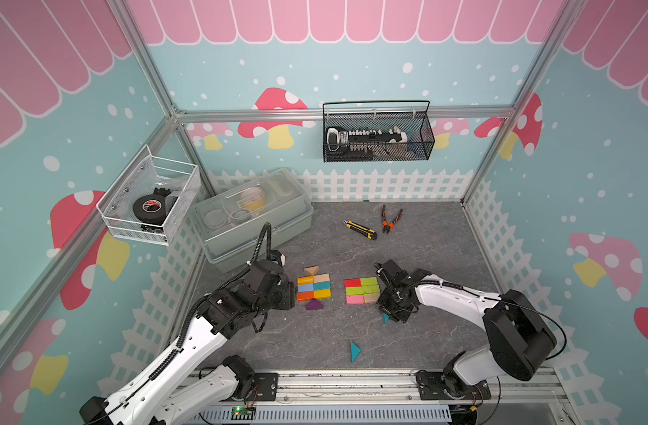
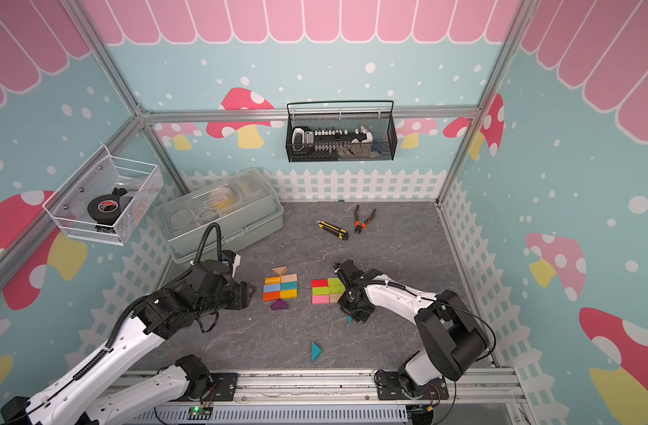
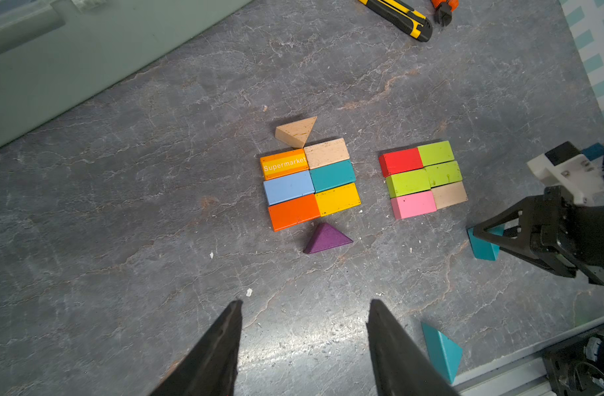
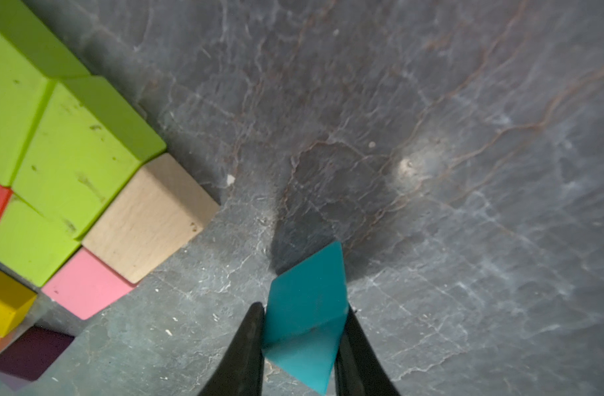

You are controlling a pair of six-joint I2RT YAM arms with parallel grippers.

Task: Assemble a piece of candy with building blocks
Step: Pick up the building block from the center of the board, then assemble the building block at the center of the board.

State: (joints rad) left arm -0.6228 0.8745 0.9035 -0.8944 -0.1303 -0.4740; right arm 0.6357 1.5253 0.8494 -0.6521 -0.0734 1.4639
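A teal wedge [image 4: 305, 319] sits on the grey tabletop [image 1: 425, 257] just beside the red, green, pink and tan block group [image 1: 361, 290], pinched between both fingers of the right gripper [image 4: 302, 329]. A second teal wedge [image 1: 354, 350] lies apart, nearer the front rail. The left gripper [image 3: 304, 329] hovers short of the six-block rectangle [image 1: 314, 287], jaws parted and empty.

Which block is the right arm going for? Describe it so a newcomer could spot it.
Find the right block grid, red, green, pink and tan. At its near right corner the right gripper has its fingers around a teal wedge. A second teal wedge lies alone nearer the rail, untouched.
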